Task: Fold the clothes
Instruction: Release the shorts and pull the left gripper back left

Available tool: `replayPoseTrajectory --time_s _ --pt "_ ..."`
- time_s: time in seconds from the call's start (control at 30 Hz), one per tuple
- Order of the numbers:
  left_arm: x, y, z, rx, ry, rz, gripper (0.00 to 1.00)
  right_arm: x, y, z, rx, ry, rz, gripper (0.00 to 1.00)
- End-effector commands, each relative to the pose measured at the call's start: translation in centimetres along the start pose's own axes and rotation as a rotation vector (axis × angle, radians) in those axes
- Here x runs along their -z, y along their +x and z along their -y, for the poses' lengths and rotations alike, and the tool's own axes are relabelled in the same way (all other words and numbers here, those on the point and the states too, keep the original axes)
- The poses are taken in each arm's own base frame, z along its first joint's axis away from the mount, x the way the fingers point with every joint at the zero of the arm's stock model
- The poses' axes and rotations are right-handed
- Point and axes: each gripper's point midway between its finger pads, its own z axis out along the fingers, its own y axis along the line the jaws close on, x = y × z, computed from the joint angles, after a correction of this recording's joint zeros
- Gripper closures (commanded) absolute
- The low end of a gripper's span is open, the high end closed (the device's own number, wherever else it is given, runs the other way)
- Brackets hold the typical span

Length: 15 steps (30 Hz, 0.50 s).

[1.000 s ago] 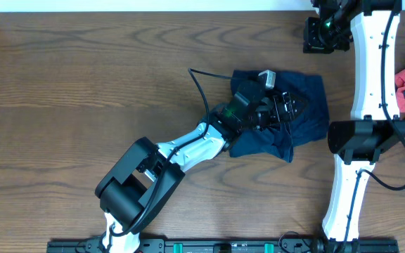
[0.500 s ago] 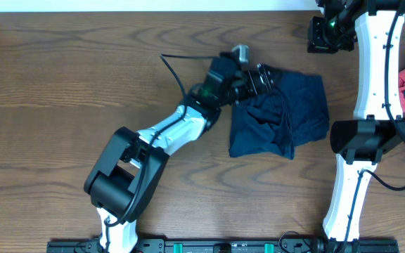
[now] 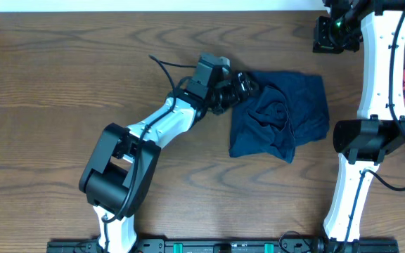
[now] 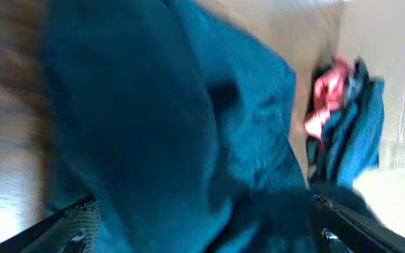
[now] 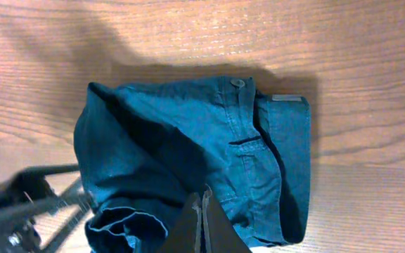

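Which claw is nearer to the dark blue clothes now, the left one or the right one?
Left. The left claw is open at the left edge of the clothes; contact is unclear. The right claw is apart from them, over bare table beyond their far right corner.

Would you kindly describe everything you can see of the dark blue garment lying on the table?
The garment is dark navy woven cloth, folded into a rough, creased square lying flat on the wooden table. The right wrist view shows a button, a pocket seam and a small tab near one edge. The open left gripper is at its upper-left edge; contact is unclear. The right gripper is apart.
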Motion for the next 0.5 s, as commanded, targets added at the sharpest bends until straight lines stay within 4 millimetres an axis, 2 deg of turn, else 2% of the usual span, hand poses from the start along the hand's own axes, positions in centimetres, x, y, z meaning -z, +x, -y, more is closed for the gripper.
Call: replayPoseTrajectory --time_s 0.0,0.23,0.33,0.47 --pt "-0.7 3.0 2.2 -0.085 0.075 -0.115 0.05 0.3 -0.2 0.1 0.001 -0.001 0.012 0.99" --pt "-1.8 8.5 4.9 -0.125 0.142 -0.265 0.05 0.3 -0.3 0.9 0.0 0.041 0.014 0.99" --pt "-2.0 9.8 5.7 -0.122 0.154 -0.289 0.05 0.3 -0.3 1.0 -0.003 0.044 0.015 0.99" --pt "-2.1 10.1 8.4 -0.186 0.25 -0.274 0.05 0.3 -0.3 1.1 -0.006 0.045 0.015 0.99"
